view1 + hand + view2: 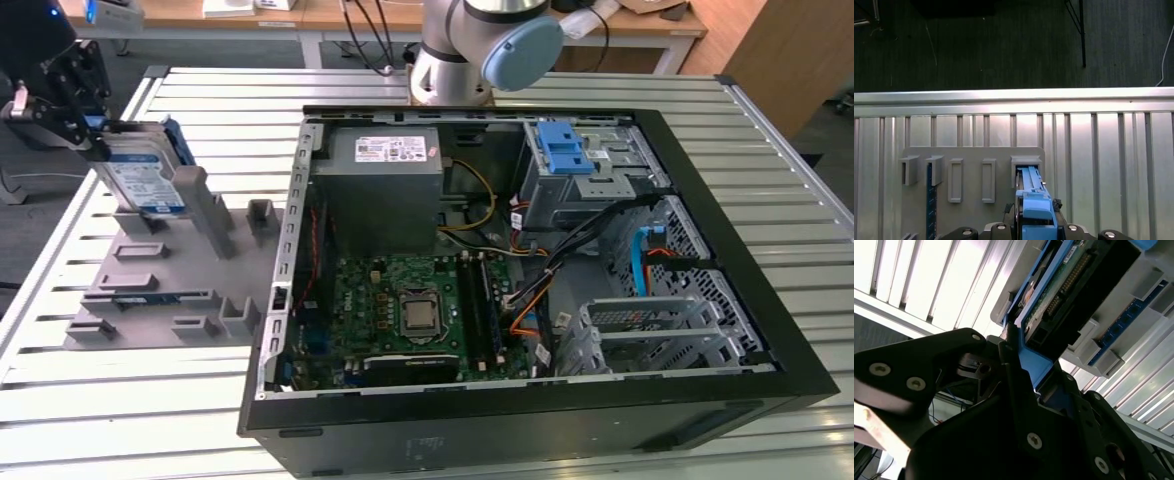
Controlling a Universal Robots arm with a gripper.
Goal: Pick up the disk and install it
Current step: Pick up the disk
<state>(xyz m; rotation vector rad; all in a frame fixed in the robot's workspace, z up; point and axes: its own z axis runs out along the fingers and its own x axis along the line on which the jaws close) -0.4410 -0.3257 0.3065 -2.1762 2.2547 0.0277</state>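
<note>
Gripper (94, 135) clamped on the disk (144, 178), which stands upright at the grey rack (147, 300) on the tabletop (107, 400), well apart from the open computer case (534, 420); grasp made, lifting clear and installation not yet done

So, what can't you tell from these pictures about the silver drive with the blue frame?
Flat silver-metal disk with blue rail frame: bottom edge hidden inside the grey slotted holder, exterior view; seated or lifted is unclear.
Its label: edge-on in the first wrist view.
Black gripper: blends into dark background at the exterior view's left edge.
Grey robot arm: cut off by the exterior view's top edge.
</note>
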